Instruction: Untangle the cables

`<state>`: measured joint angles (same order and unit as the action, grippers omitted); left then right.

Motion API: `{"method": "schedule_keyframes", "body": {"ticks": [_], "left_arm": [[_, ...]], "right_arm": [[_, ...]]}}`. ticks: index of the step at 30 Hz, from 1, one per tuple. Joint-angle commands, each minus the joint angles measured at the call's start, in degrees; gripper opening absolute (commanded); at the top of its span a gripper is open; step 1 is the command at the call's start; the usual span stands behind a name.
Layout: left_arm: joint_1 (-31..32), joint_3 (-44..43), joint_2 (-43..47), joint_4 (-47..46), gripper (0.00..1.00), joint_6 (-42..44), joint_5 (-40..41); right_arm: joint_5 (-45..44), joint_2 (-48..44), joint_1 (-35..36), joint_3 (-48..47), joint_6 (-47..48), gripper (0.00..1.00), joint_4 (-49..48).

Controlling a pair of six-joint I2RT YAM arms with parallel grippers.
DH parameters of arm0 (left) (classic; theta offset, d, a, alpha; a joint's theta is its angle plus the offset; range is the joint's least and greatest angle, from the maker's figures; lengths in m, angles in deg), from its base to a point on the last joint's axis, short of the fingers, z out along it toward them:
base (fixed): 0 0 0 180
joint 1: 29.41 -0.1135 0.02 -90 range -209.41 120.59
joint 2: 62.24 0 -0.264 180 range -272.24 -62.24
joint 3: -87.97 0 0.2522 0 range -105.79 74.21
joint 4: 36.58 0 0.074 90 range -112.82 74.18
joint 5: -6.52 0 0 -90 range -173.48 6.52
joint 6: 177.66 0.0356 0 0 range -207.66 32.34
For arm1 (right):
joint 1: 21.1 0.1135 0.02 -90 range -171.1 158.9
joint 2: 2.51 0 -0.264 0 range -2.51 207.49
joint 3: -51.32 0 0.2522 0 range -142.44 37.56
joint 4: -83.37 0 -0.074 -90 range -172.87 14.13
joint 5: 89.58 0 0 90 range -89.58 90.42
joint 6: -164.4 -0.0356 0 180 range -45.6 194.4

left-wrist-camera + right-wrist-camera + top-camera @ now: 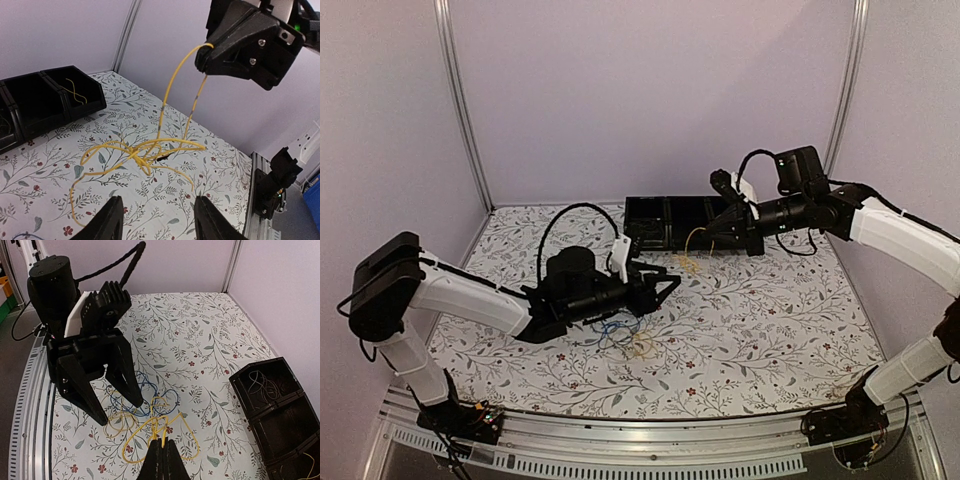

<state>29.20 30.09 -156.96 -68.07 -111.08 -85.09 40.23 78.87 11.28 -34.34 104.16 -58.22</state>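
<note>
My right gripper (161, 441) is shut on a yellow cable (150, 432) and holds its upper end above the table; it also shows in the top view (708, 235) and the left wrist view (205, 55). The yellow cable's tangled loops (145, 150) hang above the floral cloth. My left gripper (157, 222) is open and empty, its fingers (125, 375) hovering just short of the yellow tangle. In the top view it (665, 288) sits mid-table. Blue cables (150, 395) and a paler yellow-orange loop (112, 420) lie under and beside the left gripper (119, 411).
A row of black bins (665, 222) stands at the back of the table. One bin holds whitish cables (262, 382), another a yellow cable (77, 90). The metal rail (620, 440) runs along the near edge, with walls on three sides.
</note>
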Motion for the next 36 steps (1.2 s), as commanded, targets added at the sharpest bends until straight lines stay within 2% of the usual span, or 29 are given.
{"method": "schedule_keyframes", "body": {"ticks": [1,8,10,15,18,23,27,31,36], "left_arm": [[1.3,-5.1,-4.7,-0.2,0.5,-3.3,-1.6],[1.3,-8.9,-10.4,-2.0,0.48,-4.0,0.2],[1.1,-10.2,-12.2,-2.5,0.43,-3.6,0.3],[0.7,-13.1,-16.2,-4.9,0.21,-3.2,-1.8],[0.5,-13.4,-17.1,-6.2,0.19,-3.1,-2.3],[0.5,-13.2,-17.3,-7.4,0.24,-3.3,-3.2],[0.5,-12.0,-17.0,-8.8,0.17,-3.1,-4.0],[0.6,-10.2,-16.5,-10.3,0.02,-3.2,-4.7],[0.6,-8.1,-16.9,-10.8,0.0,-3.1,-5.4]], "right_arm": [[1.3,0.4,0.5,0.8,-0.8,0.0,-1.4],[1.8,-0.2,0.6,2.1,-1.1,0.0,-2.0],[1.9,-0.4,0.6,2.4,-1.2,0.0,-2.2],[1.5,-0.9,0.6,2.3,-1.5,0.0,-2.3],[1.3,-1.5,0.6,2.2,-1.5,0.0,-2.3],[0.5,-2.1,0.6,2.4,-1.6,0.0,-2.5],[0.0,-1.9,0.6,2.2,-1.6,0.0,-2.6],[-1.2,-1.9,0.5,1.7,-1.6,0.0,-2.6],[-2.5,-2.3,-0.1,-0.5,-1.4,0.0,-1.6]]}}
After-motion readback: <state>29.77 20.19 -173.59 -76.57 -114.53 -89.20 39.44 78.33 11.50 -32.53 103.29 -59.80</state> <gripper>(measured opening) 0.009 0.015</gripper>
